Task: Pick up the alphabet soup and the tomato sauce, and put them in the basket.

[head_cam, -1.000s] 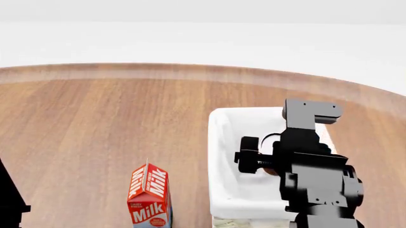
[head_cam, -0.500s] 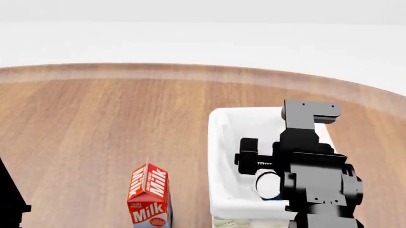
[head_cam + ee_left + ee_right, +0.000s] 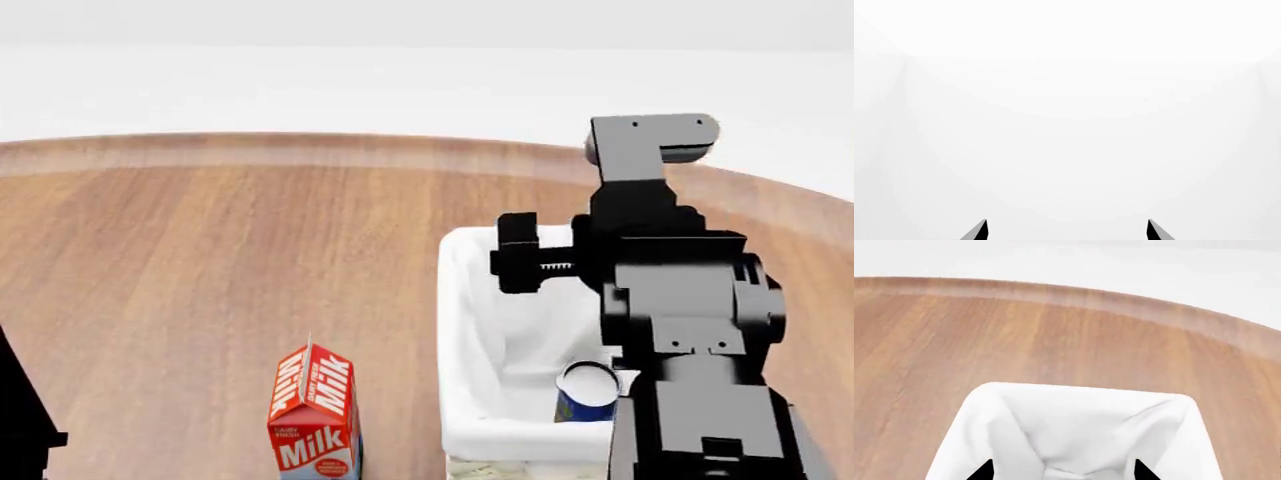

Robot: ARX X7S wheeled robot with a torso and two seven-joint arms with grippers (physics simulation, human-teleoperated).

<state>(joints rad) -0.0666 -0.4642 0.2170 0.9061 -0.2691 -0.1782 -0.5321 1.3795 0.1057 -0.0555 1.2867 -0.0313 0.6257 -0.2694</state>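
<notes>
nearest the camera in the head view, a red and white milk carton (image 3: 315,412) is seen standing upright on the wooden counter (image 3: 214,260), well off to the left of the right pincer and apart from the basket. just beside it to the right, the rectangular cream-white basket with a white cloth liner folded over its rim (image 3: 470,330) is seen, and inside it, at its near end, the small cylindrical alphabet soup can with a silver top and blue label (image 3: 585,392) is found standing upright, below and nearer than the right pincer, partly hidden by the black right arm (image 3: 681,330). nothing is gripped around the can; it is well apart from the fingertips.

the right pincer (image 3: 1062,471) is held above the basket, pointing toward its far end. in the right wrist view only its two dark fingertips (image 3: 982,472) are shown at the picture's edge, set apart, with the white liner seen between them and nothing held. beyond the tips, the far rim of the basket (image 3: 1081,390) and then the curved far edge of the counter (image 3: 1054,315) are seen.

the left pincer (image 3: 1066,231) is shown only in the left wrist view, its two dark tips spread apart against a plain white background, with nothing between them.

the tomato sauce cannot be found in any view.
</notes>
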